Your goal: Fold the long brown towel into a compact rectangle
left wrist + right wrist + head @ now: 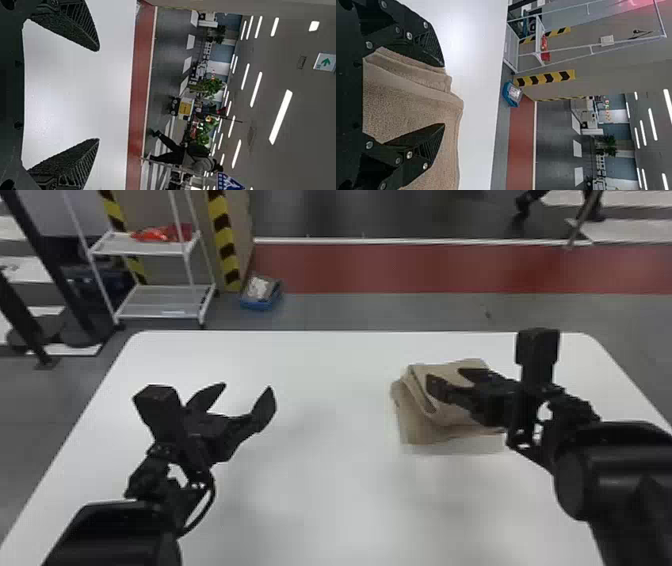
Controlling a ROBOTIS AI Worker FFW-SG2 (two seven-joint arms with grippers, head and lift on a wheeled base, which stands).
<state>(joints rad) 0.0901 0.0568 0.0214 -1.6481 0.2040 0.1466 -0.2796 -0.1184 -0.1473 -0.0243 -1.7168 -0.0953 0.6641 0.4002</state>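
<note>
A white sign (319, 60) with a green arrow is hanging high in the room in my left wrist view, and a blue sign (229, 183) with white marks is showing there too. Beyond the far left corner of the tabletop (325, 490), a white rack (145, 249) is standing with something red (162, 234) on its upper shelf. Yellow-and-black striped posts (223, 242) are rising beside it, and a blue box (261, 304) is sitting on the floor close by. Past the far edge, a red band (450, 267) is running along the floor.

The brown towel (425, 433) is lying in loose, uneven folds toward the far right corner, its layers overlapping crookedly on the side facing the left edge. My right claw (444, 373) is reaching over it, fingers spread apart and covering part of the cloth; I can't tell whether they are pressing on it. My left claw (247, 386) is hanging over the tabletop, toward the left edge, well apart from the towel, its fingers spread wide with nothing between them.
</note>
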